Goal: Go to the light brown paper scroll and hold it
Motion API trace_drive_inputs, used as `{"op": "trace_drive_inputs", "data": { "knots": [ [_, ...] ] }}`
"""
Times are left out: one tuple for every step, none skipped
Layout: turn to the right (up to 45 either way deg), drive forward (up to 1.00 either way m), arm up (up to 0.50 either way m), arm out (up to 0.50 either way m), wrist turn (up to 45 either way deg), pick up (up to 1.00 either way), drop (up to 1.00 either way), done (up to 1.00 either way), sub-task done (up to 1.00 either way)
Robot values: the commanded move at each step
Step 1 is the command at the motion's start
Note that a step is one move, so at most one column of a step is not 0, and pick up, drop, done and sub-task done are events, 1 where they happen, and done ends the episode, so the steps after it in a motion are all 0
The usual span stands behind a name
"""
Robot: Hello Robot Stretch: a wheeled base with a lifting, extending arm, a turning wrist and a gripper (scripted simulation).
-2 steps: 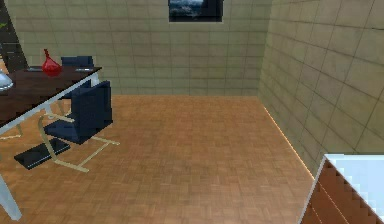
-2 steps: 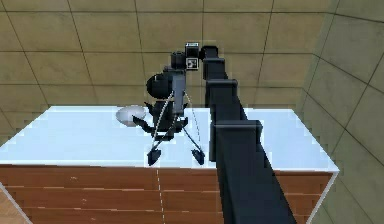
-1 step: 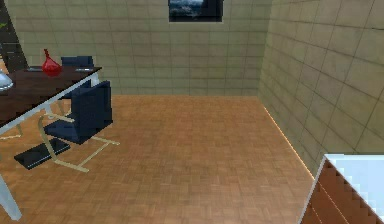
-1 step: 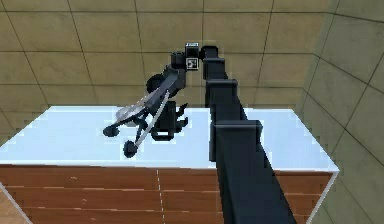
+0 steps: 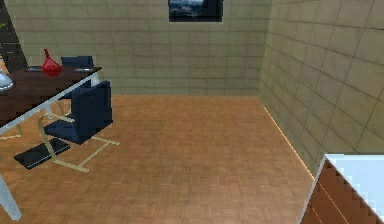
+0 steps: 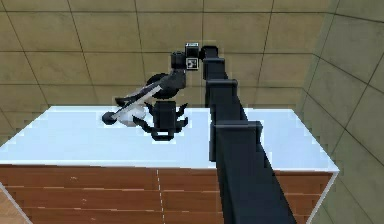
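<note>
showing as a pale grey blob by the tool.

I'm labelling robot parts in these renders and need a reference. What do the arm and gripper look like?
The arm is a dark, nearly black square bar built of stepped sections that narrow toward its far end. At that end sit two small white squares with black marks. Next to them, the gripper has a dark, rounded body with two thin dark fingers.
</note>
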Motion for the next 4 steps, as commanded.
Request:
{"op": "trace_drive_inputs", "data": {
  "knots": [
    [0.0, 0.00, 0.00, 0.00, 45.0, 0.00, 0.00, 0.00, 0.00],
    [0.0, 0.00, 0.00, 0.00, 42.0, 0.00, 0.00, 0.00, 0.00],
    [0.0, 0.00, -0.18, 0.00, 0.0, 0.00, 0.00, 0.00, 0.00],
    [0.0, 0.00, 0.00, 0.00, 0.0, 1.00, 0.00, 0.00, 0.00]
  ]
}}
